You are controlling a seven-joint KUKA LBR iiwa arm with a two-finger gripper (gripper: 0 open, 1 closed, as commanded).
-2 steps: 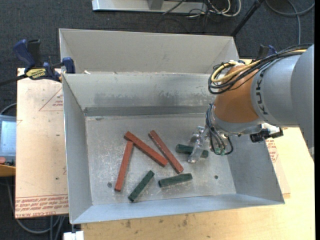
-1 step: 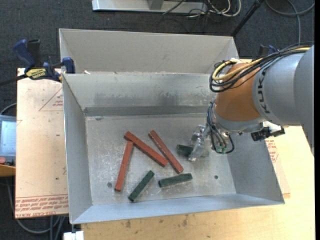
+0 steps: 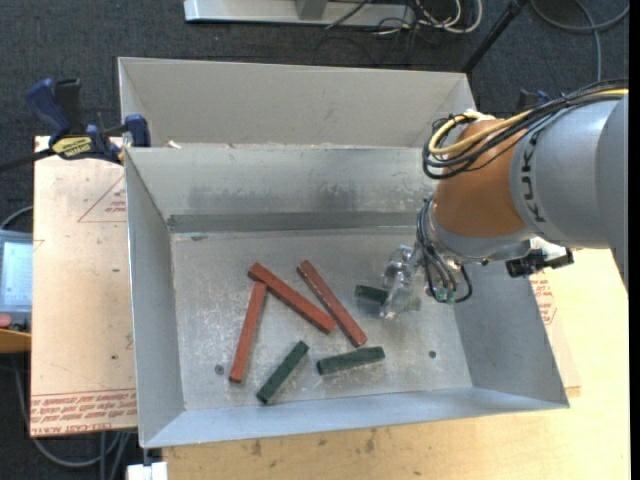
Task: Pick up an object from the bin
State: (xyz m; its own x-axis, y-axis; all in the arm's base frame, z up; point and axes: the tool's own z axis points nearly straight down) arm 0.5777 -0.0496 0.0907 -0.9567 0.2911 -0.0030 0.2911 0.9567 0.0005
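The big silver arm (image 3: 560, 168), orange at the wrist, is reaching in from the right and hanging low over the grey metal bin (image 3: 300, 183). Six things are lying on the bin floor, so let's count them.

- **Three reddish-brown sticks**, long and flat. Two are lying side by side on a slant in the middle, the left stick (image 3: 292, 298) and the right stick (image 3: 332, 303). The third stick (image 3: 248, 333) is leaning off to the left, its top end touching the left stick.
- **Three dark green blocks**, shorter than the sticks. One green block (image 3: 283, 371) is sitting slantwise near the front. A second green block (image 3: 350, 361) is lying almost level just right of it, below the lower end of the right stick.
- The third is the one to watch, a short green block (image 3: 370, 294), dark and stubby. It is lying right of centre, just beside the right stick, with its right end running under the gripper (image 3: 398, 296).

The gripper is sitting right at that block. I cannot tell whether it is released or clenched, nor whether it is gripping the block.
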